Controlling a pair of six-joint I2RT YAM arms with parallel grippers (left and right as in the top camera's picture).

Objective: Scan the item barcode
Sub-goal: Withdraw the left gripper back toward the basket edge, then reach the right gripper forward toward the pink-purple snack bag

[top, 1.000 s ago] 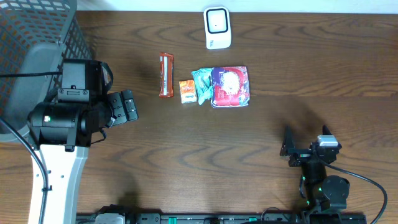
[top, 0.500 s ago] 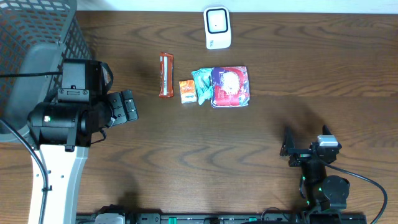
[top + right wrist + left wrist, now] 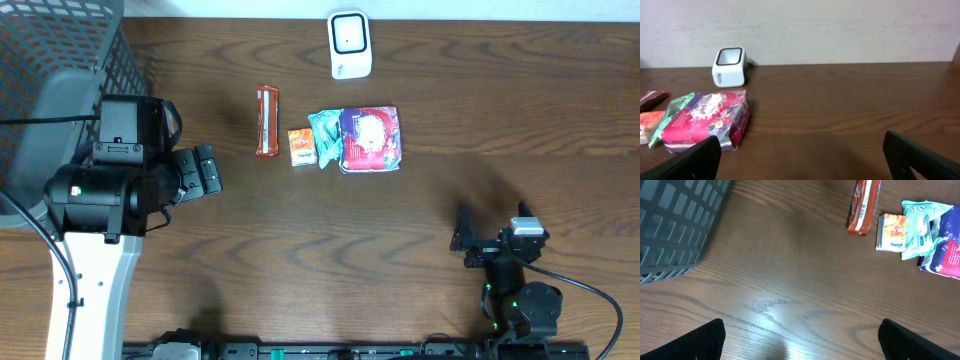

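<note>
**Staged shop checkout.** A white countertop barcode scanner (image 3: 350, 44) stands at the far edge of a wood-grain desk (image 3: 420, 200), against a plain pale wall (image 3: 840, 25). Just in front of the scanner lie packaged groceries: a red snack bar (image 3: 267, 121), a small orange carton (image 3: 301, 147), a teal pouch (image 3: 325, 132) and a red-and-blue bag (image 3: 372, 139). Well to the scanner's left sits a grey mesh shopping basket (image 3: 60, 50).
</note>
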